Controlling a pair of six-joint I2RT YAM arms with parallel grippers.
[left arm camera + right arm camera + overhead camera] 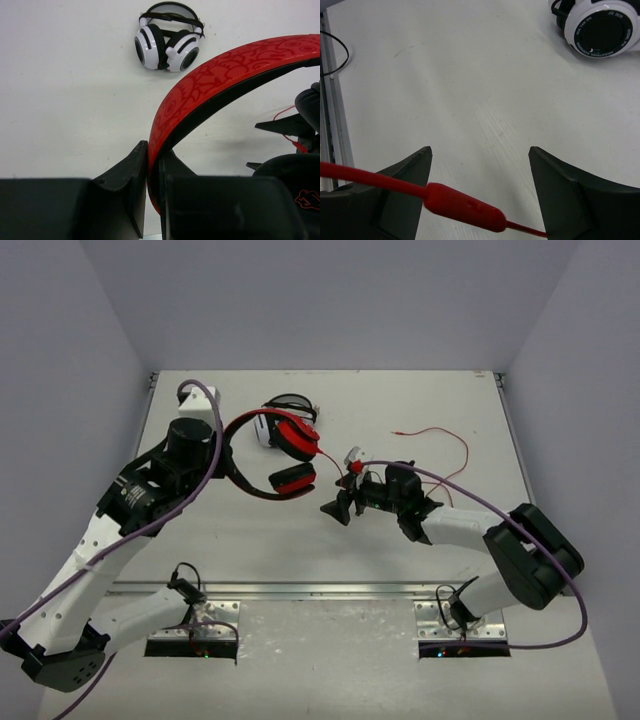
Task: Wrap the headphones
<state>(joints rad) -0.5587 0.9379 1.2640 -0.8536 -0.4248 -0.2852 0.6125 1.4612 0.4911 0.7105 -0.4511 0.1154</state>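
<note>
From above: the headphones (283, 453) hang above the table (300, 540), band toward the left arm. The left gripper (222, 442) is clenched on the headband (240, 430). A white headset (283, 408) sits just behind the upper ear cup (297, 437); whether they touch I cannot tell. The cable (445, 437) runs from the cups past the right gripper (347, 485), then loops over the far right of the table.

Left wrist: both fingers (131, 170) press the headband (210, 85), clamping it. The white headset (167, 45) stands well beyond. A black cushion (285, 172) and the right gripper's dark parts crowd the right edge.

Right wrist: the right gripper (480, 150) is released, jaws wide apart. The cable's thick red sleeve (462, 207) crosses the gap, unpinched. The white headset (600, 27) sits at the top right, and a black wire (342, 50) curls at the left edge.
</note>
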